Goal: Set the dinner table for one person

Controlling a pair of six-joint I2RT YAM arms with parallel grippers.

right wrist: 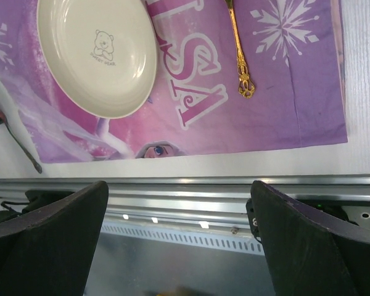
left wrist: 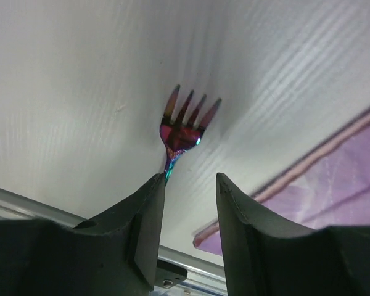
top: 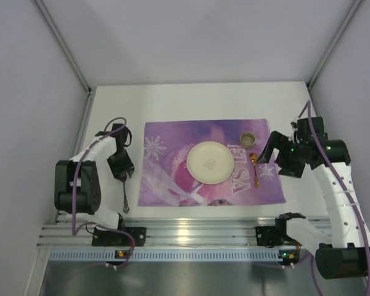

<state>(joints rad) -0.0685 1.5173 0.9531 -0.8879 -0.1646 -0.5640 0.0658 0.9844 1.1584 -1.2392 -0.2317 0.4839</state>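
The white dinner table (top: 203, 102) carries a purple placemat (top: 172, 154) with a cream plate (top: 209, 162) at its middle. A gold spoon (top: 254, 169) lies right of the plate, and a small cup (top: 248, 138) stands at the mat's far right corner. An iridescent fork (top: 124, 192) lies on the bare table left of the mat. My left gripper (top: 122, 171) is open just over the fork. In the left wrist view the tines (left wrist: 184, 126) show beyond my left gripper (left wrist: 190, 179), and the neck runs under the left finger. My right gripper (top: 282, 163) hovers open and empty over the mat's right part.
The ribbed aluminium rail (top: 191, 237) runs along the near edge and also shows in the right wrist view (right wrist: 185, 191). That view also shows the plate (right wrist: 97, 55), the spoon (right wrist: 237, 46) and the placemat (right wrist: 283, 92). White walls enclose the table on three sides.
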